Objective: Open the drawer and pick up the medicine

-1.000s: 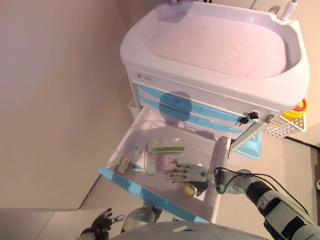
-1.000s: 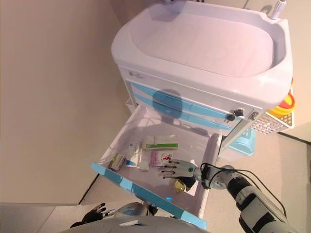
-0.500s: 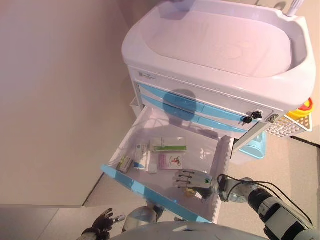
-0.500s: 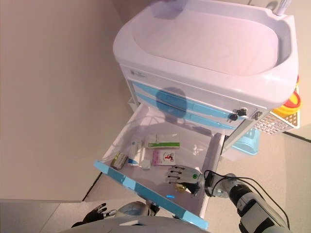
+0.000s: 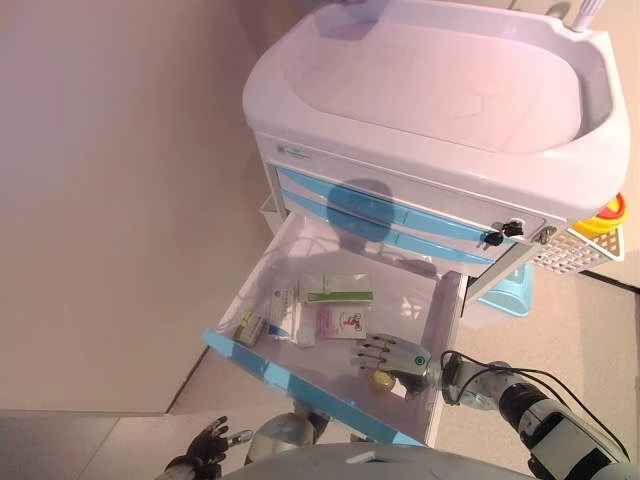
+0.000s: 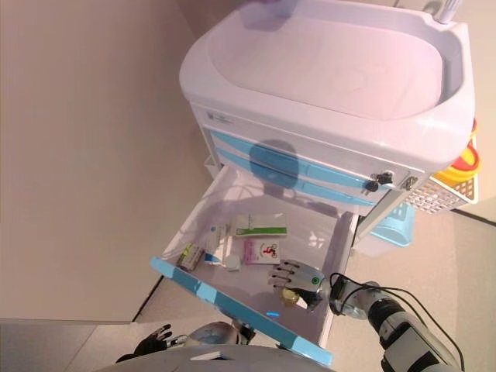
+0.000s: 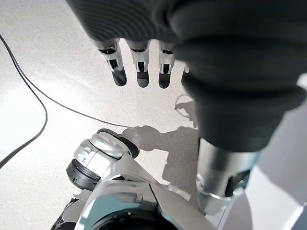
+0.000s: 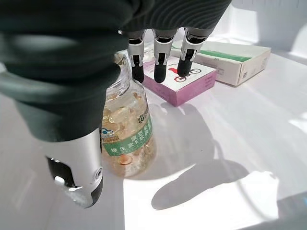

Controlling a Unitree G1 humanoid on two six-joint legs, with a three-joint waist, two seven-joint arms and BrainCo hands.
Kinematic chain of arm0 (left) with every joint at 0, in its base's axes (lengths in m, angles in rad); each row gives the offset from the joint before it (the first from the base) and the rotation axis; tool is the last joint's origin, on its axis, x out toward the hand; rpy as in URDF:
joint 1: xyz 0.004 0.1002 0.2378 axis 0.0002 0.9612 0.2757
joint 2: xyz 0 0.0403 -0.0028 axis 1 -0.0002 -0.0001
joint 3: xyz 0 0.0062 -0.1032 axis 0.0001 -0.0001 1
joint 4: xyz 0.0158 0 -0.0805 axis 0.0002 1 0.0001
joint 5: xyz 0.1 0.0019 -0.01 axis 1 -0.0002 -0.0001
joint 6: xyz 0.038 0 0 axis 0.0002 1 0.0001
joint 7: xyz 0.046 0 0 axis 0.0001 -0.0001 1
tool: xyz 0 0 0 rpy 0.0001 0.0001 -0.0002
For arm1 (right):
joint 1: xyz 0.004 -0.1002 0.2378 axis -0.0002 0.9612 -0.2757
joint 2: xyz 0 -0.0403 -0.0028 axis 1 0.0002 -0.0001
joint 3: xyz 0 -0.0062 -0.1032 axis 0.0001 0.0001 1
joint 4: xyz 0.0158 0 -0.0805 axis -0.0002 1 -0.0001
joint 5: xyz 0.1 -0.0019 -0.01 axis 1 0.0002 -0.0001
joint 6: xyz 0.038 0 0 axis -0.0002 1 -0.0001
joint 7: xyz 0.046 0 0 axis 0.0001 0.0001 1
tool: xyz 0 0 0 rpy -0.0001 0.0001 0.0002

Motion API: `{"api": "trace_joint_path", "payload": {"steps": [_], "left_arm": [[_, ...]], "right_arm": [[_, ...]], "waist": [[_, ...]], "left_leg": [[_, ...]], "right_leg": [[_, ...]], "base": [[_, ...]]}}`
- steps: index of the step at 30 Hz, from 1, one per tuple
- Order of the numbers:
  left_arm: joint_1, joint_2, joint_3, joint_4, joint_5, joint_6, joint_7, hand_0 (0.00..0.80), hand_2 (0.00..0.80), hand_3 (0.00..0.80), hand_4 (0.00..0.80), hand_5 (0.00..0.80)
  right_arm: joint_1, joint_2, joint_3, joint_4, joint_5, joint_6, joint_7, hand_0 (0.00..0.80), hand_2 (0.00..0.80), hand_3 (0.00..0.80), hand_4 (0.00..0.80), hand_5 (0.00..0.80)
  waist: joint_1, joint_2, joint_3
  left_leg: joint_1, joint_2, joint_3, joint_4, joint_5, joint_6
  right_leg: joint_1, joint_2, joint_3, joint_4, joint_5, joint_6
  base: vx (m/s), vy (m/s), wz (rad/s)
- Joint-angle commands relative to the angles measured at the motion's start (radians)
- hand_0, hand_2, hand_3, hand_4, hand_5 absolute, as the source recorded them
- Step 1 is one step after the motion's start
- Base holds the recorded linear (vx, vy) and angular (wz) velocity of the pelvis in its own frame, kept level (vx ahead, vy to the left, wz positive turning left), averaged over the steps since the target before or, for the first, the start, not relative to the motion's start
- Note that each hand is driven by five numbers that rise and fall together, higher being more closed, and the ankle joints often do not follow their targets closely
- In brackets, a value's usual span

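The cart's lowest drawer [image 5: 290, 378] is pulled open. Inside stand a clear bottle of yellow capsules with a green label [image 5: 381, 381], a pink box [image 5: 341, 322] and a white and green box [image 5: 337, 289]. My right hand [image 5: 395, 353] is in the drawer, over the bottle. In the right wrist view its fingers [image 8: 160, 52] reach straight past the bottle [image 8: 127, 139] towards the pink box [image 8: 184, 81], and the thumb [image 8: 76, 167] stands next to the bottle. My left hand [image 5: 205, 450] hangs open, low at the left, away from the cart.
Small packets [image 5: 268, 320] lie at the drawer's left front. The cart has a white basin top [image 5: 440, 80] and two shut blue drawers [image 5: 400, 225] with a key. A wire basket [image 5: 585, 250] hangs on its right side over a light blue bin [image 5: 510, 290]. A wall is at the left.
My right hand has drawn back a little towards the drawer's right front, over the bottle. The view has shifted slightly. The left hand has not moved.
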State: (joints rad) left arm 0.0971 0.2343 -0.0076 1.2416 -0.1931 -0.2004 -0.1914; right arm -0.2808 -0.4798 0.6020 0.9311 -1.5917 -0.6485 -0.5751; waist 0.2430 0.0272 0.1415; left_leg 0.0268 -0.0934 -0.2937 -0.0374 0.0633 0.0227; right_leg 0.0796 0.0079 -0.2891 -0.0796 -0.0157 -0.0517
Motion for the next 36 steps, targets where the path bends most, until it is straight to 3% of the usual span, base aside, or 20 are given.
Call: {"api": "trace_joint_path", "payload": {"steps": [1, 9, 10, 11, 12, 13, 31, 36], "left_arm": [[-0.024, -0.019, -0.041, 0.052, 0.03, -0.028, -0.002, 0.0, 0.0, 0.0, 0.0, 0.0], [-0.012, -0.037, -0.059, 0.035, 0.046, -0.027, 0.018, 0.0, 0.0, 0.0, 0.0, 0.0], [-0.012, -0.037, -0.055, 0.038, 0.051, -0.03, 0.017, 0.0, 0.0, 0.0, 0.0, 0.0], [-0.013, -0.037, -0.055, 0.039, 0.053, -0.032, 0.018, 0.0, 0.0, 0.0, 0.0, 0.0], [-0.013, -0.036, -0.056, 0.041, 0.053, -0.033, 0.017, 0.0, 0.0, 0.0, 0.0, 0.0], [-0.016, -0.036, -0.058, 0.043, 0.052, -0.034, 0.018, 0.0, 0.0, 0.0, 0.0, 0.0], [-0.029, -0.027, -0.053, 0.06, 0.069, -0.037, 0.009, 0.0, 0.0, 0.0, 0.0, 0.0], [-0.024, -0.023, -0.047, 0.052, 0.072, -0.036, 0.005, 0.0, 0.0, 0.0, 0.0, 0.0]], "right_arm": [[0.018, 0.014, 0.004, -0.037, 0.014, -0.001, -0.045, 0.0, 0.0, 0.0, 0.0, 0.0], [0.013, 0.017, 0.006, -0.009, 0.031, 0.002, -0.073, 0.0, 0.0, 0.0, 0.0, 0.0], [0.012, 0.016, 0.004, -0.007, 0.03, -0.003, -0.078, 0.151, 0.151, 0.151, 0.151, 0.151], [0.012, 0.015, 0.004, -0.007, 0.031, -0.006, -0.079, 0.442, 0.442, 0.442, 0.442, 0.442], [0.012, 0.015, 0.003, 0.0, 0.028, -0.008, -0.088, 0.659, 0.659, 0.659, 0.659, 0.659], [0.009, 0.015, 0.005, 0.004, 0.027, -0.01, -0.091, 0.8, 0.8, 0.8, 0.8, 0.8], [0.016, 0.016, 0.012, 0.007, 0.044, -0.003, -0.076, 0.8, 0.8, 0.8, 0.8, 0.8], [0.01, -0.017, 0.011, -0.058, 0.045, -0.045, -0.091, 0.8, 0.8, 0.8, 0.8, 0.8]], "waist": [[0.006, -0.022, -0.012], [0.018, -0.022, -0.016], [0.019, -0.023, -0.016], [0.019, -0.024, -0.016], [0.02, -0.024, -0.016], [0.021, -0.025, -0.015], [0.021, -0.031, -0.011], [0.018, -0.035, -0.008]], "left_leg": [[-0.037, -0.067, 0.007, 0.026, -0.084, 0.016], [-0.039, -0.068, 0.003, 0.023, -0.079, 0.016], [-0.039, -0.068, 0.003, 0.023, -0.079, 0.017], [-0.04, -0.069, 0.003, 0.023, -0.079, 0.018], [-0.04, -0.069, 0.003, 0.024, -0.08, 0.019], [-0.04, -0.069, 0.001, 0.024, -0.08, 0.02], [-0.033, -0.067, -0.004, 0.026, -0.085, 0.019], [-0.03, -0.064, -0.004, 0.026, -0.085, 0.021]], "right_leg": [[-0.031, -0.081, 0.017, 0.12, -0.061, 0.082], [-0.031, -0.083, 0.019, 0.118, -0.056, 0.084], [-0.032, -0.083, 0.019, 0.117, -0.056, 0.083], [-0.033, -0.083, 0.018, 0.119, -0.056, 0.083], [-0.034, -0.083, 0.018, 0.12, -0.057, 0.083], [-0.035, -0.083, 0.017, 0.122, -0.056, 0.083], [-0.031, -0.083, 0.013, 0.13, -0.061, 0.084], [-0.029, -0.081, 0.015, 0.13, -0.059, 0.084]], "base": [[0.0, 0.0, 0.0], [0.003, -0.002, 0.01], [0.0, 0.0, 0.0], [0.0, 0.0, 0.0], [0.0, 0.0, 0.0], [0.0, 0.0, 0.0], [0.001, 0.0, 0.0], [0.0, 0.0, 0.0]]}}
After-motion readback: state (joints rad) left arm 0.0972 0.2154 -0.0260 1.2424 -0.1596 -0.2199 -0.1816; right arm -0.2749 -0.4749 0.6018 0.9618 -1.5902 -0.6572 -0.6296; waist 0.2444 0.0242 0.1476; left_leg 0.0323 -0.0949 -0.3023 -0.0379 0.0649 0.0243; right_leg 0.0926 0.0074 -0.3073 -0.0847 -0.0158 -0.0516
